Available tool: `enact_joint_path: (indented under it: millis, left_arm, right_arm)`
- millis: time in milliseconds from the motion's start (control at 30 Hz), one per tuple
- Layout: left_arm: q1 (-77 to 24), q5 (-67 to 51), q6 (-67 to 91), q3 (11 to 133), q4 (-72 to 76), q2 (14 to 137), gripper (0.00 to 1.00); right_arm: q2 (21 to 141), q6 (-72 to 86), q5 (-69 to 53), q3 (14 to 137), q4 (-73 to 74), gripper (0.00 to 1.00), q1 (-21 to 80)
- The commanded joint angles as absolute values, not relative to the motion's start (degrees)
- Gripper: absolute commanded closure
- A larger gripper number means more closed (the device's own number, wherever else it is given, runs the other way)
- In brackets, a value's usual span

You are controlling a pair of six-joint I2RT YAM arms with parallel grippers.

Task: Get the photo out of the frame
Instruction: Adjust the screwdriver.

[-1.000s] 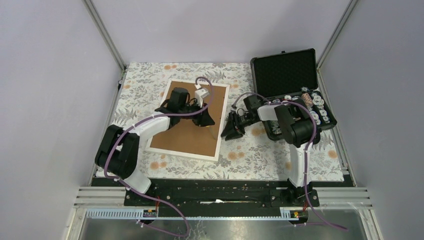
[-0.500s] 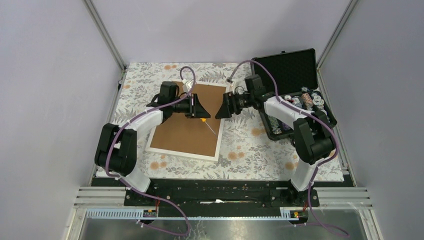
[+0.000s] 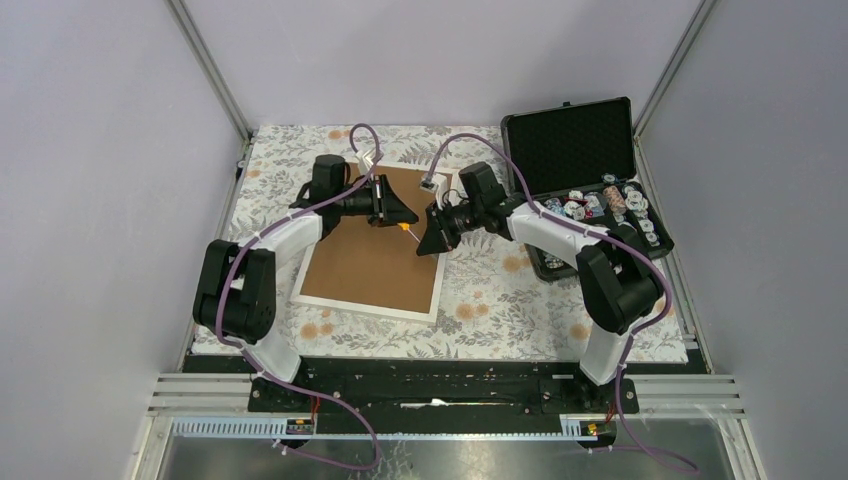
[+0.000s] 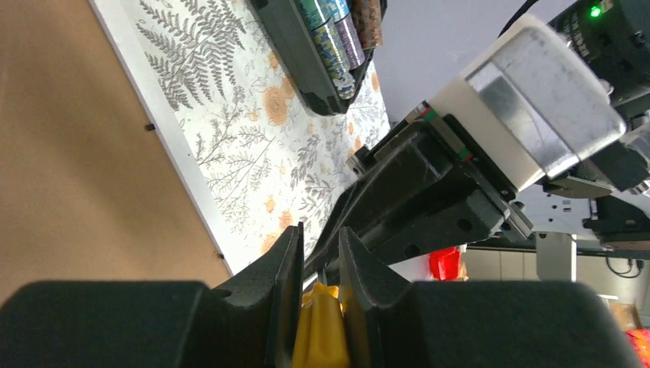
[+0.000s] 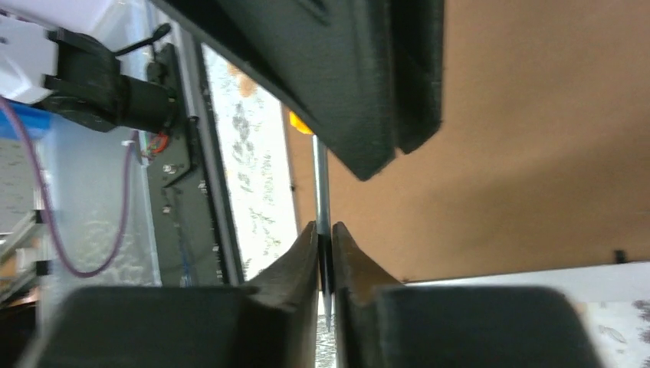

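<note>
Seen from above, the frame [image 3: 365, 265] lies back-up on the flowered cloth [image 3: 500, 295], left of the open black case [image 3: 575, 150]. We see both arms meeting over its far right part around a thin tool [image 3: 403, 228]. At that range the grips are too small for us to read, and the wrist cameras settle them.

The left wrist camera shows us the left gripper [image 4: 320, 230] clamped on the tool's yellow handle [image 4: 318, 337], with the other arm's gripper close in front. The right wrist camera shows the right gripper [image 5: 323, 228] pinched shut on the metal shaft [image 5: 320, 176]. The pointed tip sticks out just past its own fingers, and the left gripper's black fingers [image 5: 368, 77] hang just beyond.

Only the overhead view takes in the whole frame. Only the wrist views pick out the small dark tabs [image 4: 149, 126] along the edge of its back.

The frame shows us plain brown board on top, ringed by a thin white border, and it lies flat on the cloth. The photo is hidden from us in all three views.
</note>
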State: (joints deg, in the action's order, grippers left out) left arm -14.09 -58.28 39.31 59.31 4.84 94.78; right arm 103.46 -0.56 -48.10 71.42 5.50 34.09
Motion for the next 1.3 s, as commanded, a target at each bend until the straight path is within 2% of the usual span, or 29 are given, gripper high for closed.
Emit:
enact_joint_path:
  millis: [0,133,200,300,400,567,967,1100,1200,1267]
  left_arm:
    - [-13.0,-65.2,38.7,61.0,11.0,92.8,0.81]
    - [-11.1,-72.2,23.1,63.0,-0.2,90.4,0.56]
    - [-10.7,-73.9,4.9,66.9,-17.2,89.8,0.46]
    - [-10.7,-74.0,-23.8,72.5,-41.6,90.4,0.36]
    - [-10.7,-73.3,-36.6,74.4,-52.2,91.8,0.34]
    - [-12.1,-73.5,-47.0,76.5,-59.5,93.7,0.34]
    - [-16.3,-73.3,-53.7,75.7,-61.1,93.2,0.45]
    - [-17.3,-72.4,-52.8,74.8,-59.4,92.7,0.62]
    - [-17.7,-71.1,-47.8,73.3,-54.3,91.4,0.79]
    - [-17.9,-70.0,-43.8,72.4,-50.8,90.6,0.92]
  right_arm:
    - [103.6,-3.6,-48.9,75.6,8.7,1.00,34.3]
    - [104.8,-12.7,-57.0,79.7,21.1,1.00,33.9]
    - [105.5,-18.4,-61.4,81.1,27.4,1.00,33.8]
    - [106.7,-23.7,-64.5,83.2,34.5,1.00,33.8]
    - [108.0,-26.7,-65.9,85.2,38.5,1.00,33.9]
    - [111.1,-31.9,-68.0,89.3,46.2,0.99,33.9]
    - [115.9,-40.6,-70.4,95.2,59.0,0.96,34.4]
    - [116.1,-40.7,-70.5,95.3,59.3,0.96,34.6]
    - [116.2,-40.7,-70.7,95.4,59.6,0.94,34.5]
    - [116.2,-40.8,-70.5,95.4,59.6,0.89,34.5]
